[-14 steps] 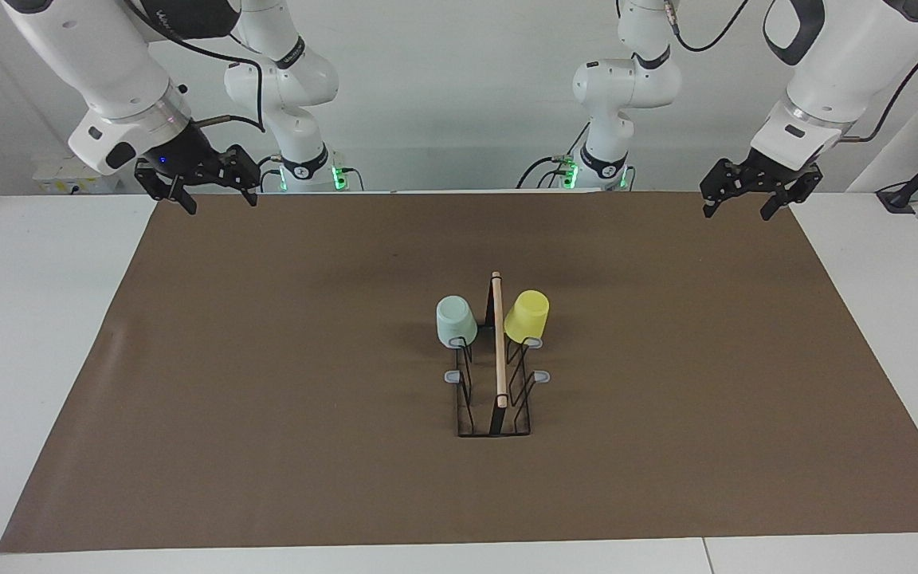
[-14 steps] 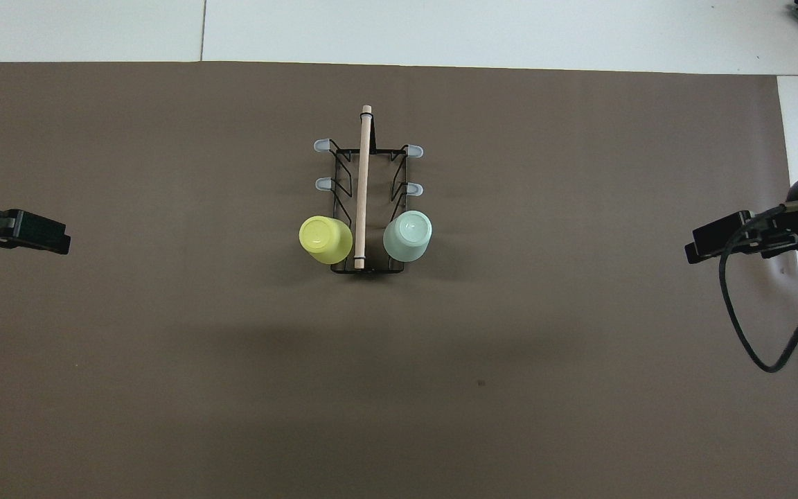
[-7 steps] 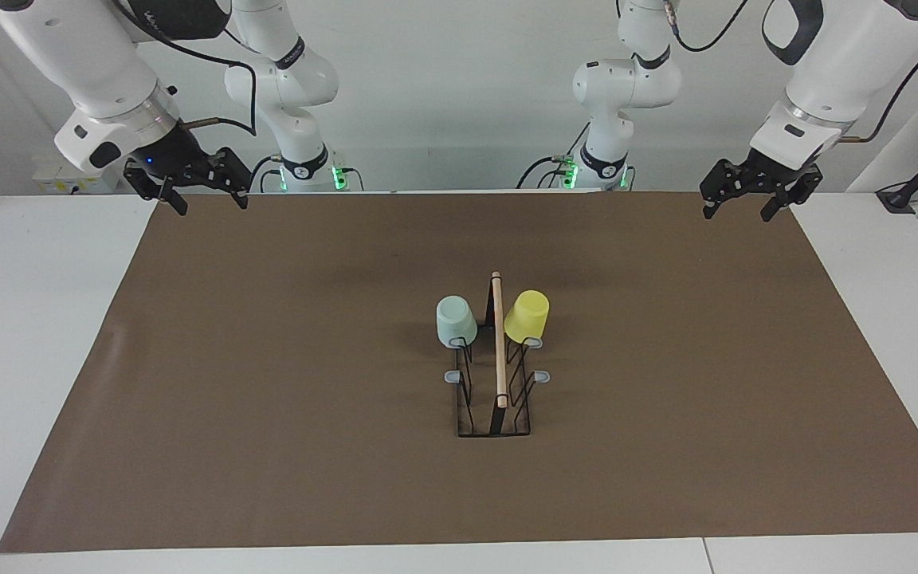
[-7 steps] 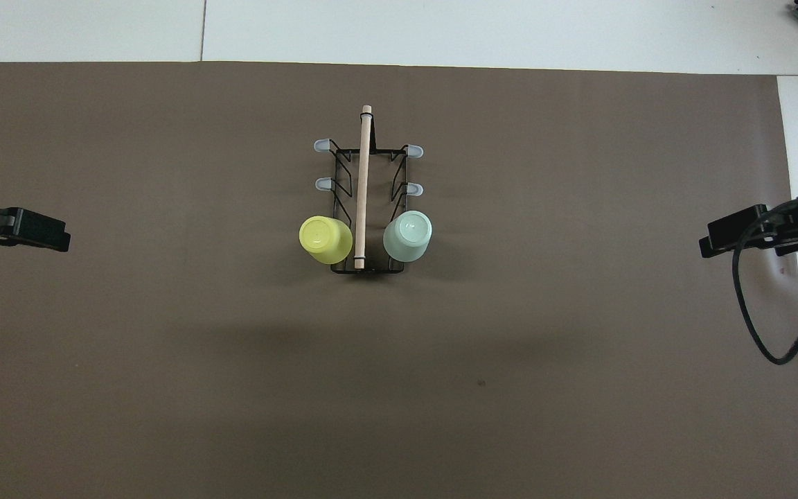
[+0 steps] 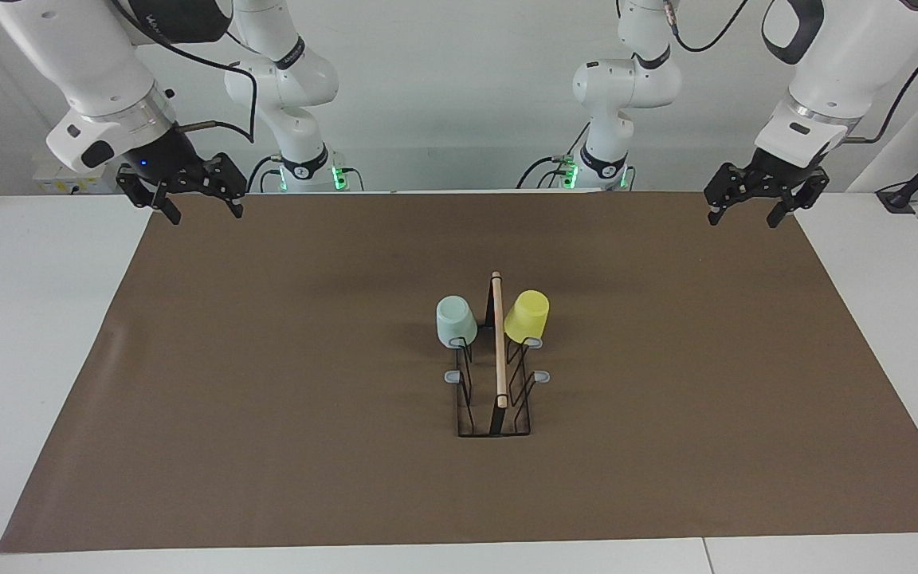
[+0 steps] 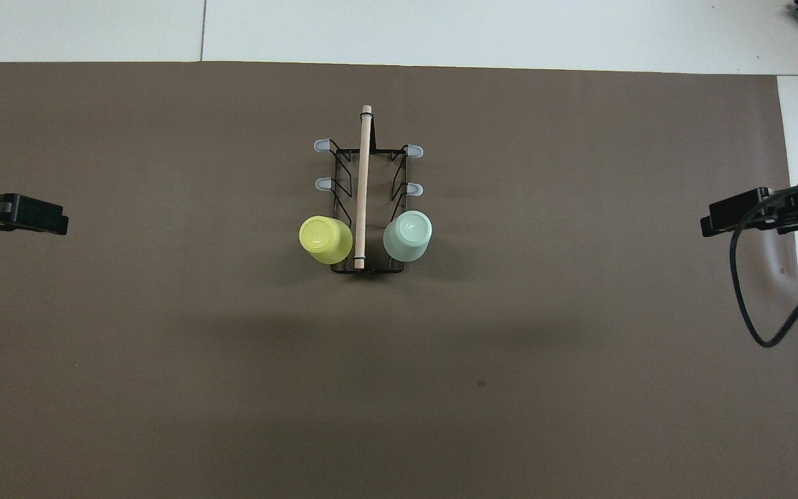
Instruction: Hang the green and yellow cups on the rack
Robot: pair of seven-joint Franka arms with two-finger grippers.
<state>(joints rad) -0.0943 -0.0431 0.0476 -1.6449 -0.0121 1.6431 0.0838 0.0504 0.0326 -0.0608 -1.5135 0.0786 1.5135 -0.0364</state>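
While both cups [image 5: 457,320] hang on the rack [image 5: 496,375], no label shows.

rack [image 5: 494,375] mid-mat [image 5: 268,399]; two cups inverted on its prongs nearest the robots | one cup [image 5: 527,315] toward left arm's end; other cup [image 5: 455,320] toward right arm's end

The green cup [image 5: 456,320] and the yellow cup [image 5: 527,314] are covering the two prongs nearest the robots, so nothing is showing of how they are seated on the rack [image 5: 496,399]. In the overhead view both arms are running off the edges (only the dark gripper tips are showing), the left gripper [image 6: 32,216] and the right gripper [image 6: 735,213].
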